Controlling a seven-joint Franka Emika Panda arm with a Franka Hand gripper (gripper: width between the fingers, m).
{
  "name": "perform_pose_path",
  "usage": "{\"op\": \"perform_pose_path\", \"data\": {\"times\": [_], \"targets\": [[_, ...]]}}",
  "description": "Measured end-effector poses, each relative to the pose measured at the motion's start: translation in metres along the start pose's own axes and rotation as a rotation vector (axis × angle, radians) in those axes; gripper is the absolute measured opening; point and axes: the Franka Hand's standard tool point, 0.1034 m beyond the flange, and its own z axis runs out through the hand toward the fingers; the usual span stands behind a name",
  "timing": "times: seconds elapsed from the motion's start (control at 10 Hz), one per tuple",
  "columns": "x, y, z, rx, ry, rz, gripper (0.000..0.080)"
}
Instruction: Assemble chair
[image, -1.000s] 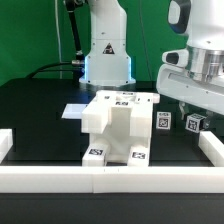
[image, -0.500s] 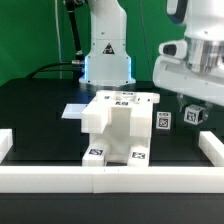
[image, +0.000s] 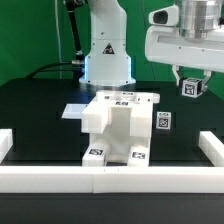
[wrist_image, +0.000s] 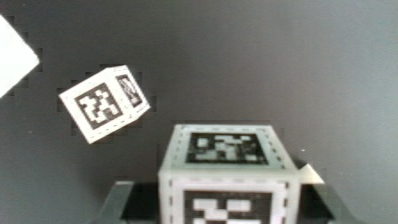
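The claw, in the upper right of the frame, pinches a small tagged block; the half-built chair sits lower left of it, well apart.

1. The pincer has a smooth white shell with a slight sheen, plastic by the look; its fingers are dark and matt.
2. The small block clamped in the pincer is matt white plastic, with flat printed black-and-white tags on its faces.
3. The second small block, on the desk below the pincer, has the same chalky matt white finish.
4. The chair body, lower than the pincer, is chunky, smooth-faced matt white plastic.
5. The desk under the pincer is black and matt.
6. The arm base, beyond the pincer's reach here, is glossy white.
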Motion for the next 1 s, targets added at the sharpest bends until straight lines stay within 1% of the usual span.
{"op": "perform_pose_path", "data": {"times": [0.5,0.6,0.7,0.8,0.9,1.0], "targets": [[0.001,0.001,0.000,-0.003,-0.002,-0.011,0.0288],[0.012,0.004,-0.016,-0.016,-0.024,-0.102,0.0288],[0.031,0.000,-0.036,0.003,-0.026,-0.119,0.0288],[0.041,-0.004,-0.043,0.006,-0.031,-0.115,0.0288],[0.046,-0.006,-0.046,0.001,-0.039,-0.108,0.0288],[0.046,-0.006,-0.045,0.001,-0.036,-0.109,0.0288]]}}
